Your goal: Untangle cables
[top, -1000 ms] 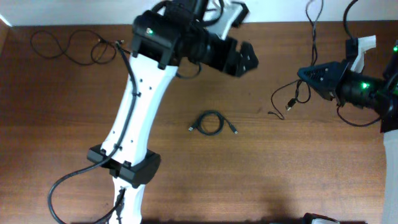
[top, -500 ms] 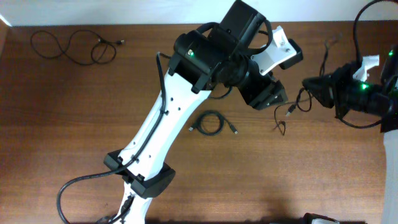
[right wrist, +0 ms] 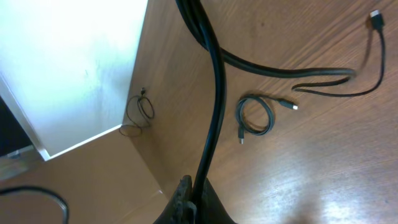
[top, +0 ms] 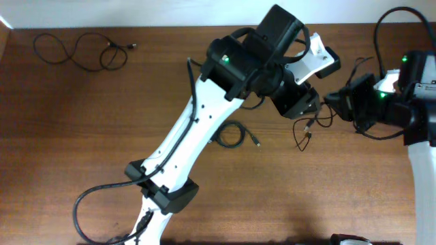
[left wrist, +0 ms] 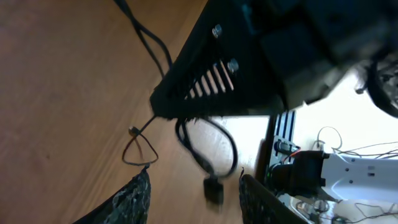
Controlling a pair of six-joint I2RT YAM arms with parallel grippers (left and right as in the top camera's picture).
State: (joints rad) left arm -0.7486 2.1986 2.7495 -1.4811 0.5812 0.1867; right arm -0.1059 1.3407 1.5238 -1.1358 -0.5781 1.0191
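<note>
My right gripper (top: 332, 101) is shut on a thin black cable (top: 304, 131) that hangs in loops from it down to the table. The left gripper (top: 308, 113) stands close against it from the left. In the left wrist view its fingers (left wrist: 138, 196) stand apart, with the cable's small plug (left wrist: 214, 190) between them, touching neither, and a loop (left wrist: 208, 140) above. The right wrist view shows the same cable (right wrist: 213, 106) running out of the shut right gripper (right wrist: 193, 190). A second cable, a small coil (top: 231, 134), lies mid-table. A third cable (top: 75, 51) lies loose at the far left.
The left arm's white link (top: 187, 139) slants across the middle of the table above the coil. The table's back edge meets a white wall (top: 136, 13). The right arm's own thick cords (top: 385, 27) loop at the far right.
The left arm has swung right across the table until its gripper is beside the right gripper. Its jaws have narrowed around the hanging plug. The right gripper shifted slightly left and turned.
</note>
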